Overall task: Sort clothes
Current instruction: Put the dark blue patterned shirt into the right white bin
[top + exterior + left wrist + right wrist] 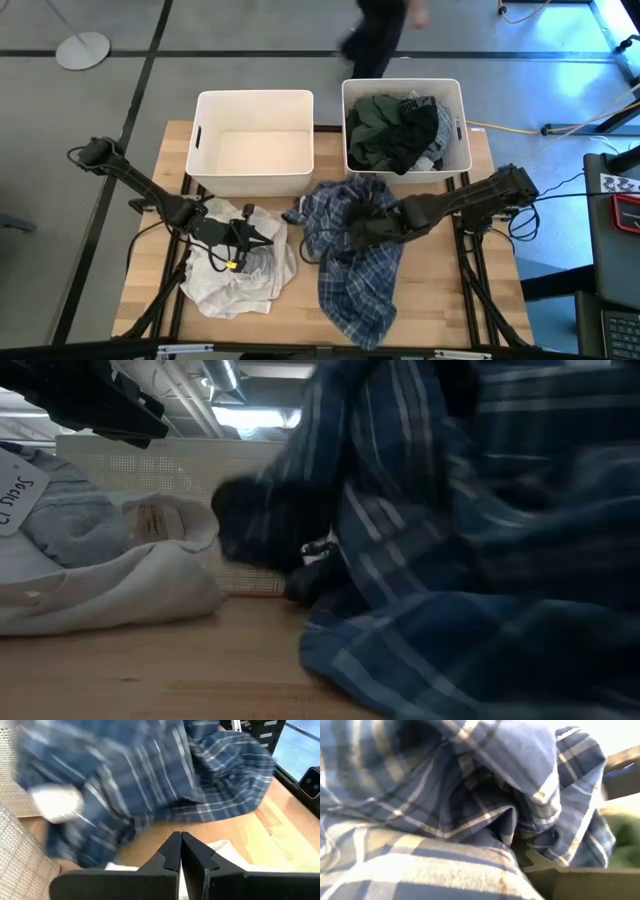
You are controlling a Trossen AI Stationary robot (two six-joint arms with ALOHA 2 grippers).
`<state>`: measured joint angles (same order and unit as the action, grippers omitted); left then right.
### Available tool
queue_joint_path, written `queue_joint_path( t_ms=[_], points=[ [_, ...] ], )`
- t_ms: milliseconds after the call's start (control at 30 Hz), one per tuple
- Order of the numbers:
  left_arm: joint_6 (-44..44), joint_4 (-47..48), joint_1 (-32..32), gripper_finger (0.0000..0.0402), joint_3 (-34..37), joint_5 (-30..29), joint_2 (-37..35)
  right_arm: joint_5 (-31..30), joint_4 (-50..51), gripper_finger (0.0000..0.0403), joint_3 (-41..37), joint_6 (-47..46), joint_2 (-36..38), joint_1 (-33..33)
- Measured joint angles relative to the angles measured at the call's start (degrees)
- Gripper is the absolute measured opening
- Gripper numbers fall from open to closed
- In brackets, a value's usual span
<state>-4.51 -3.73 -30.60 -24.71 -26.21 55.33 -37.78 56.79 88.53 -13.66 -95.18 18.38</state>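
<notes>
Plaid shirt (350,260) is pinched in the right gripper (362,228), near the right bin (462,120) of dark clothes (395,130). Next it likely must lift and carry. The left gripper (262,238) rests together over white clothes (235,285).

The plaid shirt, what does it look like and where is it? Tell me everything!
The plaid shirt is soft navy-blue cloth with thin white stripes crossing. It lies crumpled in a long heap on the wooden table, in front of the bin of dark clothes. The right gripper has its fingers shut on bunched folds near the shirt's top. White clothes lie beside it.
</notes>
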Motion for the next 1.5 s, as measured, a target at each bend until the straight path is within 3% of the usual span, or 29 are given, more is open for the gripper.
queue_joint_path(
  t_ms=[367,633,800,967,1133,1367,1500],
  points=[
    [0.0,0.0,0.0,0.0001,0.0,0.0,0.0,-19.0,6.4,0.0007,21.9,12.4,0.1,-0.1],
    [0.2,-0.2,0.0,0.0001,0.0,0.0,0.0,-29.0,5.3,0.0009,37.4,26.3,0.1,-6.3],
    [0.2,-0.2,0.0,0.0001,0.0,0.0,0.0,-30.2,-4.9,0.001,46.6,38.9,0.2,-12.0],
    [0.2,-0.3,0.0,0.0001,0.0,0.0,0.0,-31.7,-22.8,0.001,45.0,53.1,2.8,-17.3],
    [0.1,0.1,0.0,0.0001,0.0,0.0,0.0,-31.0,-14.9,0.0012,45.0,48.1,3.4,-24.5],
    [1.8,0.1,0.0,0.0001,0.0,0.0,0.0,-24.5,13.8,0.0009,44.9,18.7,2.6,-38.5],
    [3.5,-0.5,0.0,0.0001,0.0,0.0,0.0,-23.1,23.9,0.0011,44.9,9.7,-0.2,-43.1]
  ],
)
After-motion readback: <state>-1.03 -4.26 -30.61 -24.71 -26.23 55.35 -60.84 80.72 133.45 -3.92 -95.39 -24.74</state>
